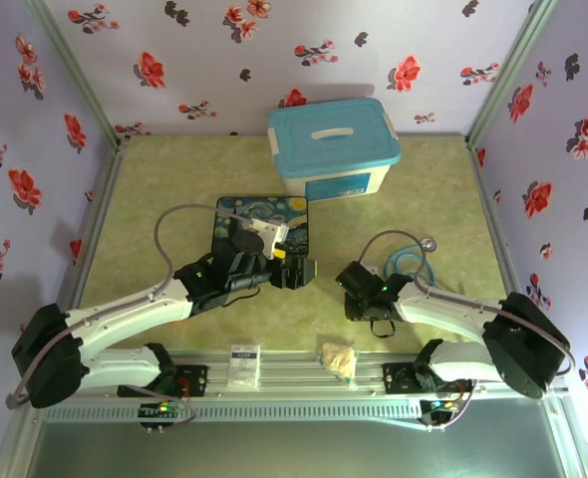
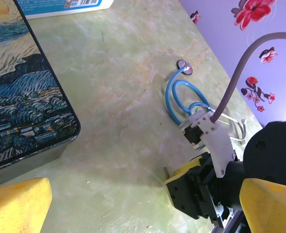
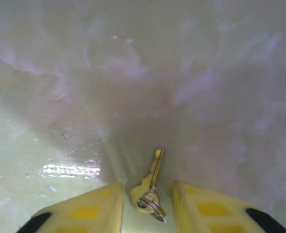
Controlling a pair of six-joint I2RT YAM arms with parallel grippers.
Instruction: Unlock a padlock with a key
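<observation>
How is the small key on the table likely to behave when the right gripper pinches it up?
The key lies flat on the glossy table, so it will probably slide rather than lift easily. It looks like thin, stiff metal, likely very light. The small ring on its head may swing loosely.

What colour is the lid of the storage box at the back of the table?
The lid is teal blue; it shows best in the top external view.
</observation>
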